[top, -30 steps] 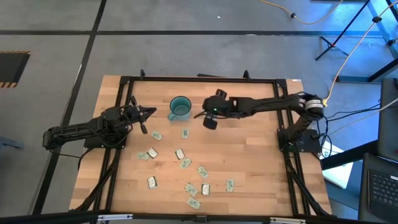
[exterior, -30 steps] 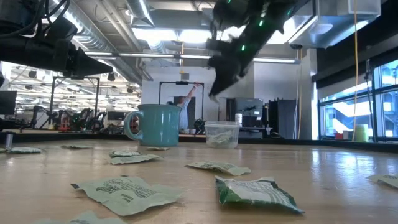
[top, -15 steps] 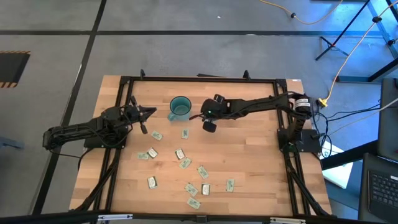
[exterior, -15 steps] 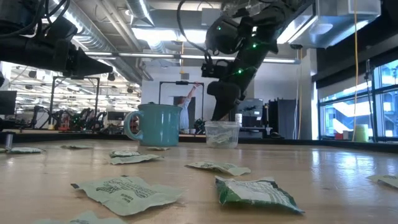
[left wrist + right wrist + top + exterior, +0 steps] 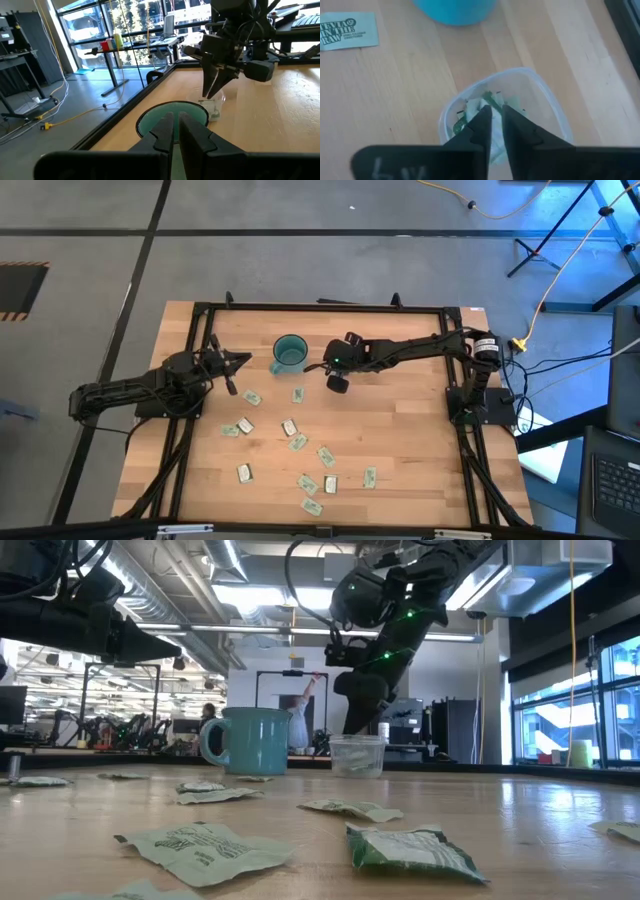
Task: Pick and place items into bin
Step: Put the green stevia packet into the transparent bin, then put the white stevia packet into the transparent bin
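The bin, a clear plastic cup [image 5: 357,755], stands on the wooden table just right of a teal mug [image 5: 290,352] and holds some pale green packets [image 5: 470,107]. My right gripper [image 5: 493,112] slants down over the cup's mouth with a narrow gap between its fingertips. A green packet edge [image 5: 490,98] shows right at the tips. More packets [image 5: 297,442] lie flat across the table's middle and near part. My left gripper [image 5: 175,127] hovers level at the table's left, pointing at the mug, its fingers close together and empty. My right gripper points down into the cup's mouth from the table's right side, as the left wrist view shows [image 5: 211,92]. A green packet edge lies against the tips, but I cannot tell whether the fingers touch it.
The teal mug [image 5: 250,740] stands close beside the cup on its left. Loose packets [image 5: 205,848] are scattered between the cup and the near edge. A black frame [image 5: 320,308] runs around the table. Bare wood lies to the right of the cup.
My right gripper has come down toward the cup and shifted slightly toward the table's left, tipping more steeply downward. It has stayed still just above the cup's mouth for the last half second.
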Controlling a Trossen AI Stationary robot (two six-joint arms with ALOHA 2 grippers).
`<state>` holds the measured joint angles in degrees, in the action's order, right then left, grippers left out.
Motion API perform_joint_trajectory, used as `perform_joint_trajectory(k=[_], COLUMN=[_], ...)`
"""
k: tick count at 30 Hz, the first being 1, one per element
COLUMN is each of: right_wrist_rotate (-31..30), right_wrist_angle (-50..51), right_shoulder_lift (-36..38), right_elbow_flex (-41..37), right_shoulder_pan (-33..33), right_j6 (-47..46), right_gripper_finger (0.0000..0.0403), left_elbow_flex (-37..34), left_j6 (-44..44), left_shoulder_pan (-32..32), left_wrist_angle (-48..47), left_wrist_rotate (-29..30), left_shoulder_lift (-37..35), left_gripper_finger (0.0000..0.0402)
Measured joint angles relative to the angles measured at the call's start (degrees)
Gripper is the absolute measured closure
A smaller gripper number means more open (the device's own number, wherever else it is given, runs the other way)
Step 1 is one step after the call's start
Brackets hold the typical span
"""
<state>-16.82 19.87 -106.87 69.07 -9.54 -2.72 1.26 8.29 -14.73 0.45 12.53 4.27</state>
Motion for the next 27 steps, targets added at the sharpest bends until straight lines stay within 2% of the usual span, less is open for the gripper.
perform_joint_trajectory(k=[6, 10, 14, 21, 27], right_wrist_rotate=[-0.02, -0.15, -0.04, -0.07, -0.03], right_wrist_angle=[6.53, 12.69, 14.89, 12.08, -3.14], right_shoulder_lift=[0.04, 0.19, 4.06, 19.27, 35.62], right_elbow_flex=[4.17, 8.23, 7.76, -2.30, -20.87], right_shoulder_pan=[0.05, 1.45, 4.42, 10.10, 16.27], right_j6=[-1.43, -2.42, -4.01, -6.58, -11.64], right_gripper_finger=[0.0311, 0.0307, 0.0309, 0.0310, 0.0310], left_elbow_flex=[0.00, 0.00, 0.00, 0.00, 0.00], left_j6=[-0.02, -0.02, -0.24, -1.68, -1.84], left_shoulder_pan=[-0.02, -0.01, -0.02, -0.02, 0.01], left_wrist_angle=[0.00, 0.00, -0.03, -0.49, -1.62], left_wrist_rotate=[0.00, -0.02, -1.01, -4.44, -12.28], left_shoulder_lift=[0.00, 0.02, 0.02, 0.01, 0.11], left_gripper_finger=[0.0382, 0.0382, 0.0382, 0.0382, 0.0382])
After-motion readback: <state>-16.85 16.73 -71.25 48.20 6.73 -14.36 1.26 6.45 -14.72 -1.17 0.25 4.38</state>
